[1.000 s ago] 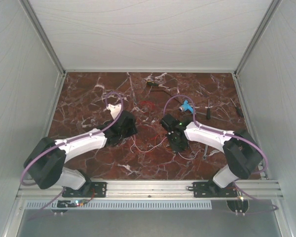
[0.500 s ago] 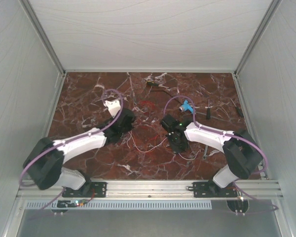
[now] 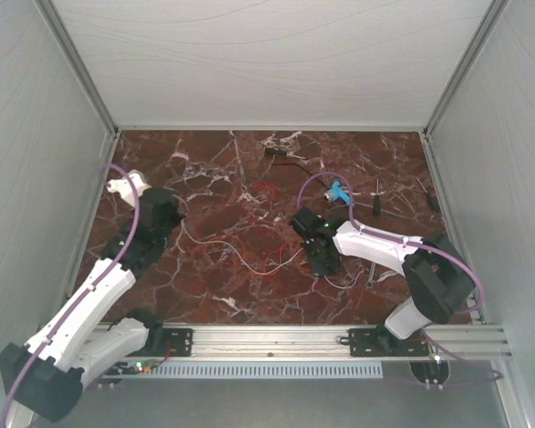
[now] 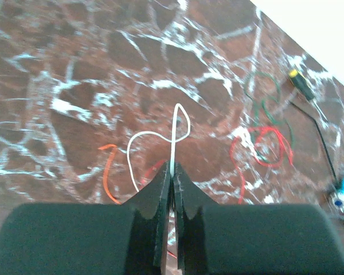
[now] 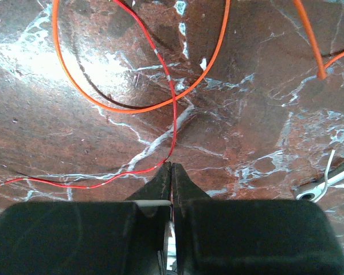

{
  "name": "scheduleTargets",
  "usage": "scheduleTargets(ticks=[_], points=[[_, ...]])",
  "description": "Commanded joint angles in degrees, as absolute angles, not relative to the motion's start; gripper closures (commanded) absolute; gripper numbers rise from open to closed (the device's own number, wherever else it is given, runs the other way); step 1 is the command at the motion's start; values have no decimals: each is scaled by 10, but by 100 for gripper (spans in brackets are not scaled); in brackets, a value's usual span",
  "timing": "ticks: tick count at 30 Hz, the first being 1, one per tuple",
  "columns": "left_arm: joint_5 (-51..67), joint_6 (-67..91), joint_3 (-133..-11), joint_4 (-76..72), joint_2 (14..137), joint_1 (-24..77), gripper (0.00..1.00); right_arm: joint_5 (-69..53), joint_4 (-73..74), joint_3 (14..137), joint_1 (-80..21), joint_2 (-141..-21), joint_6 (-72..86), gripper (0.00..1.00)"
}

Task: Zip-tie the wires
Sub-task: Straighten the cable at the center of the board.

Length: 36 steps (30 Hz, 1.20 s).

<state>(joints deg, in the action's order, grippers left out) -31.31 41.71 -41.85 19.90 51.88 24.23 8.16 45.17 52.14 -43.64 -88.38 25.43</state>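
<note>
You've got two grippers in view: left gripper (image 4: 172, 172) and right gripper (image 5: 171, 169). One tangle of wires (image 4: 172, 143), and you can count four strand colours in it: white, orange, red, green. Three screwdrivers (image 3: 276, 152), one small blue part (image 3: 339, 190), one silver tool (image 3: 372, 276).

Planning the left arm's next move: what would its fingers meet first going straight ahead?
The loop of white wire that the left fingers themselves pinch, curling just ahead; beyond that only bare marble table, though depth is hard to judge.
</note>
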Motion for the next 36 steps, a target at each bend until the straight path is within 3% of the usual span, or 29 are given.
scheduleTargets(ticks=[1,4,12,16,22,26,29,34,36], points=[[-322,412,-410,242,488,187,100,102,459,517,-433,-870,268,100],[-321,444,-392,237,478,147,100,110,461,518,-432,-873,270,100],[-163,492,-341,186,478,-5,100,120,461,523,-422,-888,276,100],[-118,508,-321,179,481,-52,90,117,461,522,-422,-891,276,100],[-134,531,-311,200,471,-65,63,115,462,522,-422,-895,274,97],[-156,559,-308,224,462,-67,60,116,463,525,-422,-899,274,91],[-164,576,-303,235,451,-67,54,111,466,528,-422,-901,274,79],[-145,569,-290,221,423,-67,28,95,470,533,-422,-891,274,55],[-142,558,-293,220,417,-67,17,95,478,539,-421,-885,275,41]])
